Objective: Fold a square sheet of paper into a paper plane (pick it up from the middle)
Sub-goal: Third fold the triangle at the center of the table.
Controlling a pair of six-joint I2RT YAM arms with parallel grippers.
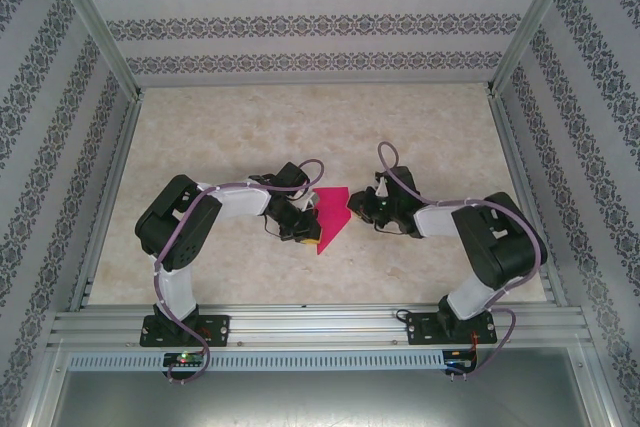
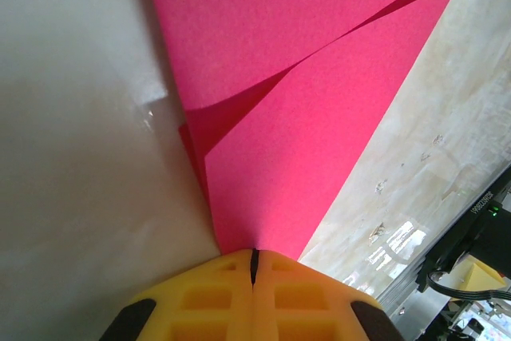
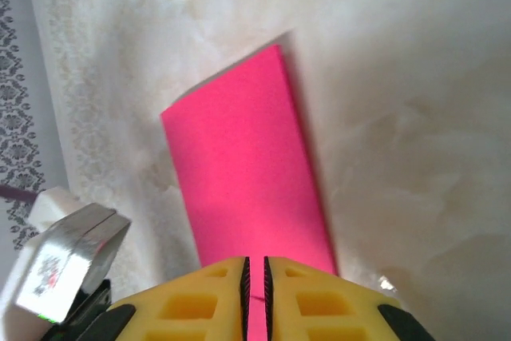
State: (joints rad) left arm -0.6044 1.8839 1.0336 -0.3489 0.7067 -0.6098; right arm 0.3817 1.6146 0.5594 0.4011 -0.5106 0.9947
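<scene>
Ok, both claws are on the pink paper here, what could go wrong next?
The left claw is shut on one tip of the folded magenta-pink paper sheet and the right claw is part open at the opposite edge; pulling now could drag it. The right claw's jaws show a slim gap, so that edge might slip. The upper flap bows up unflattened; pressing now may crease it crooked.

Both arms bent inward, left fingers (image 2: pixel 200 303) pressed together, right fingers (image 3: pixel 192 303) a slit apart.

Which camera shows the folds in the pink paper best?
Left wrist view: the pink paper shows overlapping flaps up close. From above it looks small and pointed; the right wrist view shows one flat strip.
</scene>
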